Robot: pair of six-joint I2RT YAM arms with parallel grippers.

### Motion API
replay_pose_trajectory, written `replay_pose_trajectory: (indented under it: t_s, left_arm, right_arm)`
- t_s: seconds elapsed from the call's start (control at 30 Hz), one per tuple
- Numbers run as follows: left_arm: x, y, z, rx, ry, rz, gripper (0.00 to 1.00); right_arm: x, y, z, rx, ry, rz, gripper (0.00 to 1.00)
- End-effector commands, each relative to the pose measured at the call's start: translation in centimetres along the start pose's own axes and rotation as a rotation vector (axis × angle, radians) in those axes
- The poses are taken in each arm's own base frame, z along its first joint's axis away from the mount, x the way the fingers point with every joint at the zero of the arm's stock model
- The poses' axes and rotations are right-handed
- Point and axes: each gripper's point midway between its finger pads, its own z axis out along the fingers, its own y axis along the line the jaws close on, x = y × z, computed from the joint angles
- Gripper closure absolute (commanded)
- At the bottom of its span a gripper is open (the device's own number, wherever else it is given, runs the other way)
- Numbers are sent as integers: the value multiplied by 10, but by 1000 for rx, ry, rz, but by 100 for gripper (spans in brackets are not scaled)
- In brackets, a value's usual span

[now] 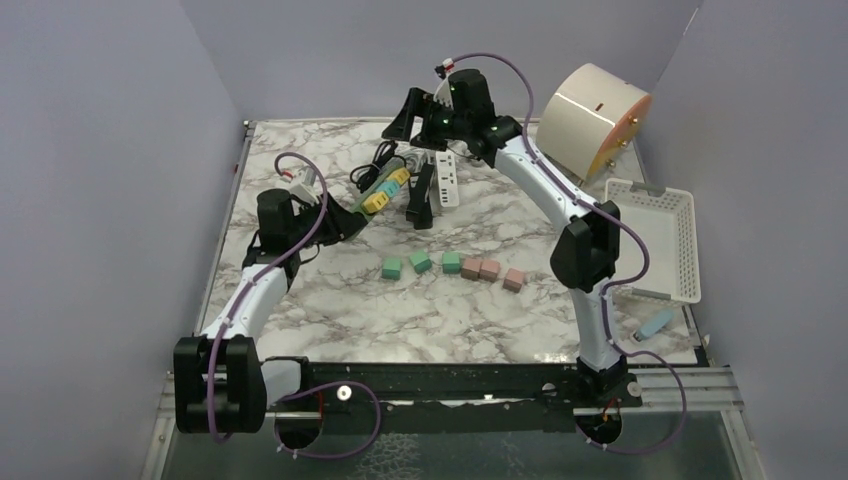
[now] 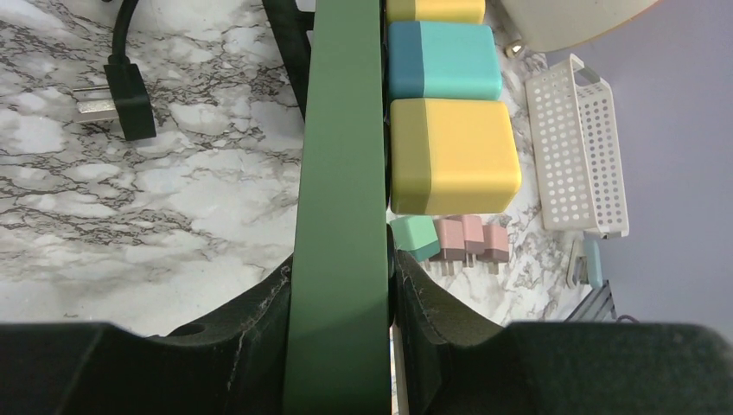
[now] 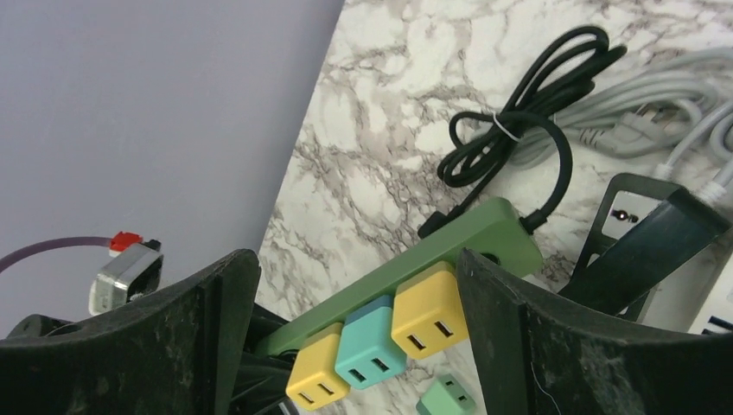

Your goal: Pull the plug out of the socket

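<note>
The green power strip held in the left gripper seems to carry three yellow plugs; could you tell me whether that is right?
Not quite. The green power strip is held in the left gripper, but it carries only two yellow plugs, with a teal plug between them. The right wrist view shows this plainly.

white basket [image 1: 648,189]: right table edge | beige drum [image 1: 597,118]: behind basket | green and pink cubes [image 1: 451,263]: row mid-table
</note>
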Motion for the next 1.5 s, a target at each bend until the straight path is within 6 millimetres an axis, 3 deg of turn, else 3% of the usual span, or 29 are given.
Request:
replay_pose_trajectory:
  t_s: [0.0, 0.17, 0.3, 0.57, 0.77, 0.9, 1.03, 1.1, 1.17, 1.2, 1.3, 1.47]
  left_arm:
    - [-32, -15, -6, 34, -139, 108, 100]
    - [-37, -12, -10, -1, -181, 124, 100]
    - [-40, -10, -14, -24, -211, 141, 100]
    - [-38, -12, -15, -3, -226, 136, 100]
    - [-37, -13, -16, 1, -232, 140, 100]
    - [-36, -16, -16, 17, -230, 141, 100]
    - [-33, -19, -16, 45, -213, 142, 100]
    - [-27, -22, -15, 66, -188, 139, 100]
    - [-20, -22, -12, 84, -139, 137, 100]
    - [-16, -23, -11, 97, -108, 135, 100]
    - [-1, -20, -4, 126, -8, 108, 100]
    - [13, -21, 2, 165, 72, 62, 75]
  right_arm:
    - [38, -13, 13, 15, 142, 114, 13]
    - [70, -27, 9, 66, 194, 315, 14]
    - [87, -28, 5, 83, 234, 479, 15]
    - [90, -25, 20, 34, 233, 655, 20]
    - [94, -19, 31, -38, 273, 747, 52]
    - [91, -18, 36, -37, 274, 730, 55]
    - [83, -11, 43, -92, 280, 682, 88]
    - [73, 6, 48, -207, 294, 600, 99]
    - [65, 22, 53, -289, 327, 509, 99]
    - [69, 20, 59, -293, 350, 476, 99]
    - [58, 35, 58, -340, 337, 388, 99]
    - [56, 46, 49, -405, 327, 332, 99]
